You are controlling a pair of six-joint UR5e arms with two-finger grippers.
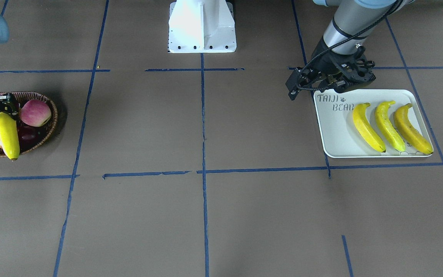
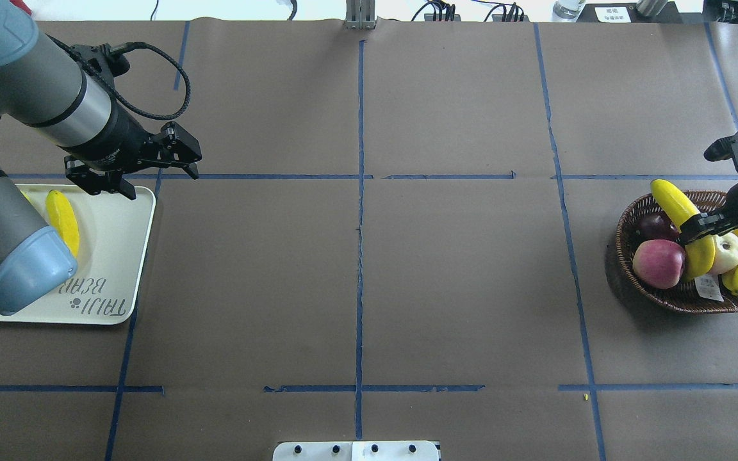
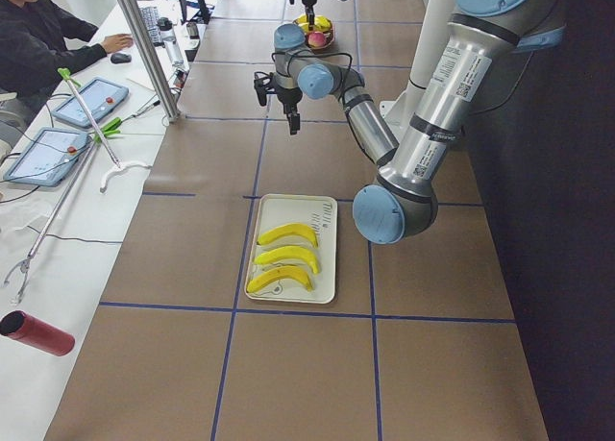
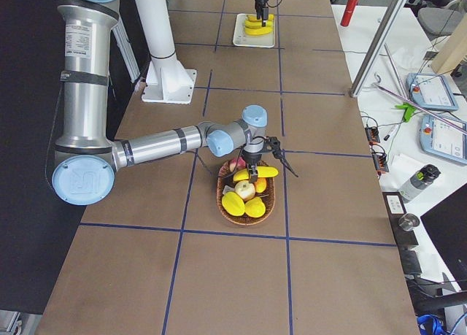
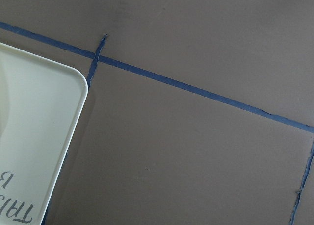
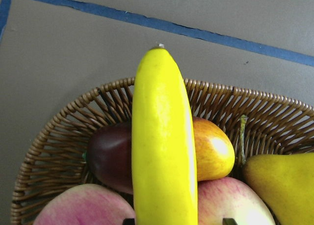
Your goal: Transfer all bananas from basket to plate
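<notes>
The right gripper (image 2: 702, 225) is closing on a banana (image 6: 162, 146), tip past the basket (image 6: 59, 137) rim in wrist view; left gripper (image 2: 103, 184), fingers seemingly apart, overhangs plate (image 2: 119, 256) edge.

Three bananas (image 1: 385, 126) lie abreast on the plate (image 1: 335, 132); a fourth banana (image 1: 8, 135) overhangs the basket (image 1: 54, 115).

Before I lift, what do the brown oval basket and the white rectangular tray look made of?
The brown oval basket: woven wicker, matte; separate strands and a braided rim show. The white rectangular tray: probably plastic or melamine, smooth; moulded rounded rim, printed lettering; ceramic not excluded.
</notes>
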